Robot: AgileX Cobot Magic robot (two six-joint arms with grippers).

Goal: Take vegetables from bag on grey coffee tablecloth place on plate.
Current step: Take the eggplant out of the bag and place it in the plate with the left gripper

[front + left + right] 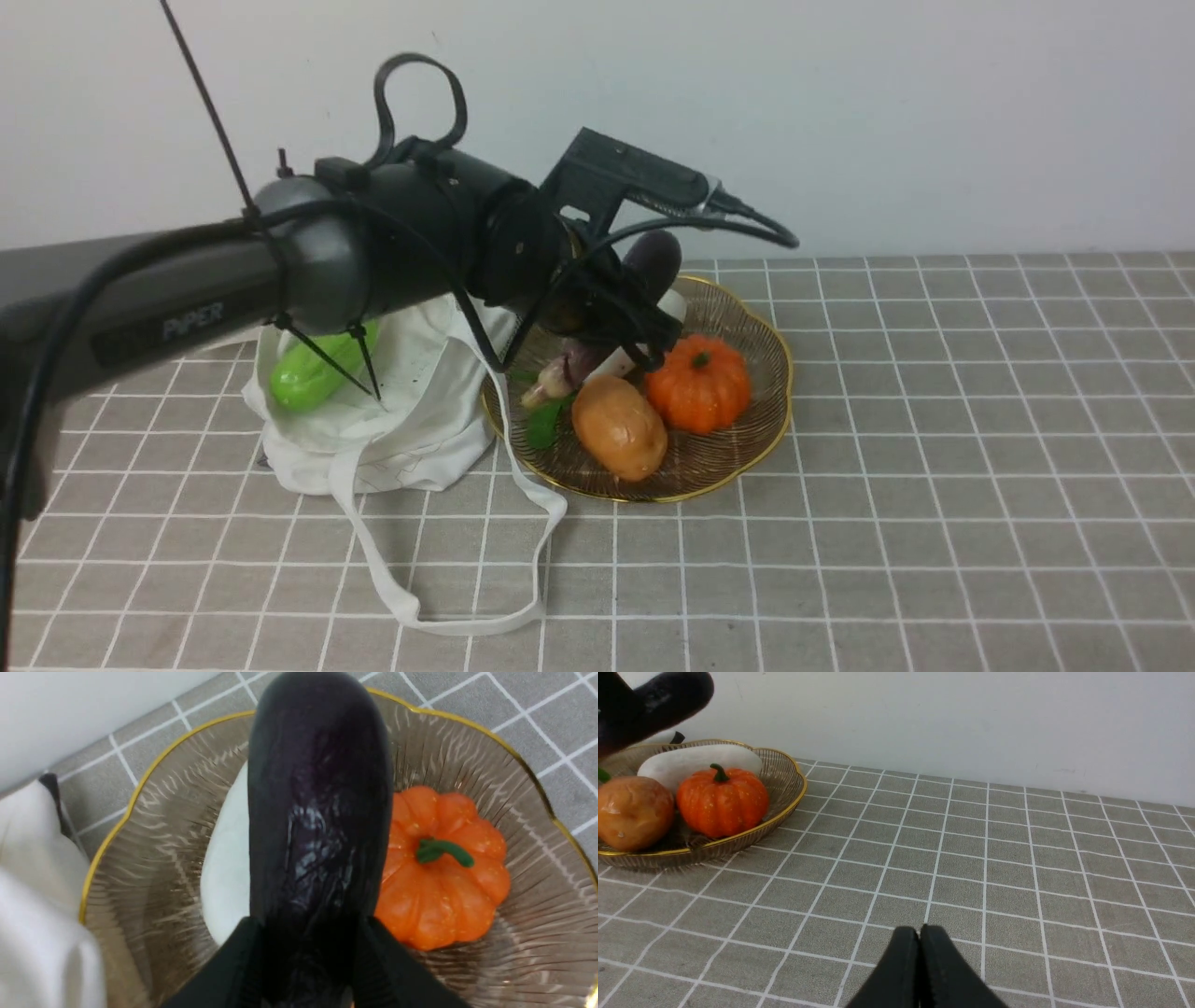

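The left pincer (308, 927) pinches the dark eggplant (320, 802) over the plate (140, 868), mid-frame in the front view. Left of the plate, the green gourd (313, 373) rests among the folds of the bag (420, 420). The right pincer (919, 935) is pressed together above the tablecloth (1017, 858).

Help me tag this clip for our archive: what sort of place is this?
Probably an indoor robot test bench, not a kitchen: a grey-beige grid-lined tablecloth against a bare white wall, a glossy orange toy pumpkin on an amber ribbed-glass plate, and the left pincer gripping a dark purple toy eggplant.
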